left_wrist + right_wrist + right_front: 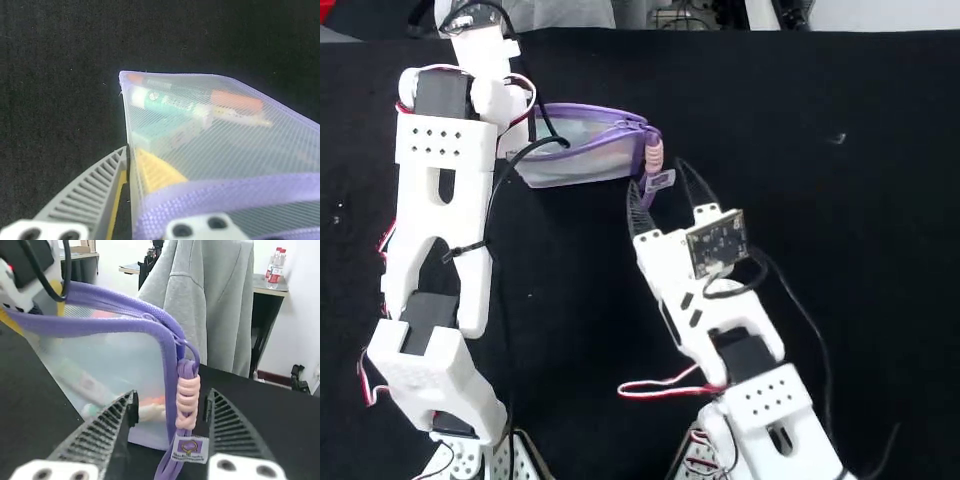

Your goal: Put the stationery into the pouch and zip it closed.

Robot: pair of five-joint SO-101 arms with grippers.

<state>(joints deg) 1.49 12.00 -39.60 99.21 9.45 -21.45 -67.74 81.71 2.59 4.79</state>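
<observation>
Two grippers meet the pouch (582, 150) at the table's far side. The left gripper (525, 120) is clamped on its left end, with stationery (175, 107) inside. The right gripper (171, 395), jaws spread, straddles the pink zip cord (188, 400) at its right end.

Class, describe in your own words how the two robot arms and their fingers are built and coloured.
Both arms are blocky white plastic shells around black motors. The left arm has rows of small holes and a slot; black cables run along it. The right arm carries a small circuit board and a red-and-white cable. Its fingers are dark, ribbed and tapering.
</observation>
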